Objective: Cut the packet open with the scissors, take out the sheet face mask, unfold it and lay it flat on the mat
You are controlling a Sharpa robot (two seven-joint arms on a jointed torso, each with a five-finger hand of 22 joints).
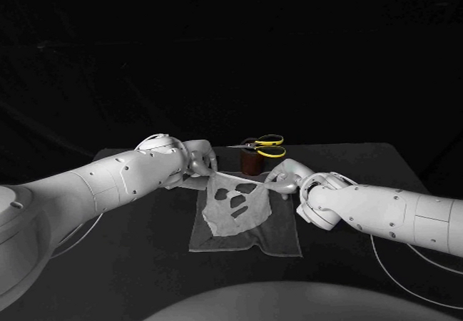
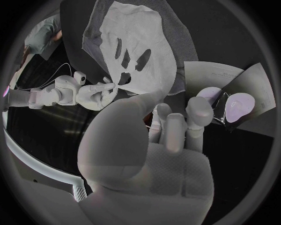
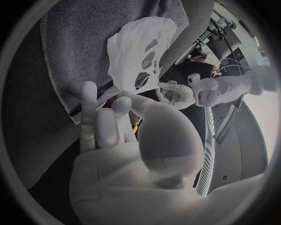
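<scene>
The black table (image 1: pixel 381 161) carries a grey mat (image 1: pixel 283 235) laid out around its middle, its far edge reaching up under the two hands. Both white arms reach in over the table from either side and meet above that far edge of the mat.

Stretched between them is the sheet face mask (image 1: pixel 252 202), out of its wrapper and opened up so the eye and mouth cut-outs show plainly. Its top edge is lifted off the surface and pulled fairly taut. The lower part droops down and rests on the mat, slightly rumpled and not yet flat.

The left hand (image 1: pixel 198 162) has one top corner nipped between thumb and fingertips, with the other fingers (image 2: pixel 198 115) standing loosely apart. The right hand (image 1: pixel 284 178) pinches the opposite top corner the same way, its spare fingers (image 3: pixel 89 101) raised and spread.

A pale packet (image 2: pixel 218 77) with lilac ovals on it lies flat on the table just beside the mat.

At the far edge of the table, behind the hands, a dark holder (image 1: pixel 250 162) stands upright with the yellow-handled scissors (image 1: pixel 264 145) on top of it, untouched by either hand.
</scene>
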